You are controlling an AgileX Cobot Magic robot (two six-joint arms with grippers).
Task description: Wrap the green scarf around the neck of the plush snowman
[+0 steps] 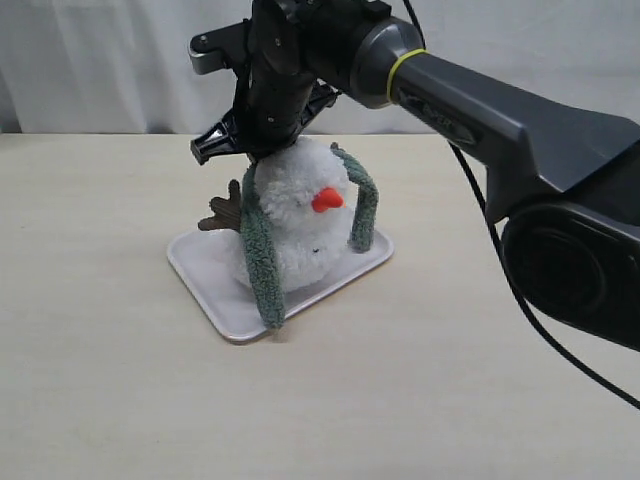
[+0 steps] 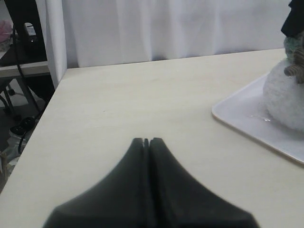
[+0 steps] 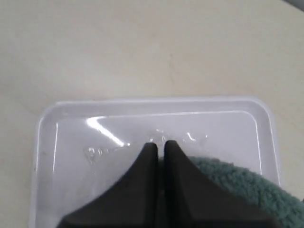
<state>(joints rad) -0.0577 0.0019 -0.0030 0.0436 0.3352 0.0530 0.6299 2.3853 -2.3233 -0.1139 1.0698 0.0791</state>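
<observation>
Green scarf [image 1: 260,262] over plush snowman [image 1: 296,222], beige table [image 1: 450,390], white curtain [image 1: 100,70], left pincer [image 2: 146,141] closed, right pincer [image 3: 160,145] closed

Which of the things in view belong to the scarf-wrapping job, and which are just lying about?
Job in hand:
- green scarf, hanging down both sides of the head
- plush snowman
- right hand, at the back of the snowman's head

Just lying about:
- white tray under the snowman
- table
- curtain
</observation>
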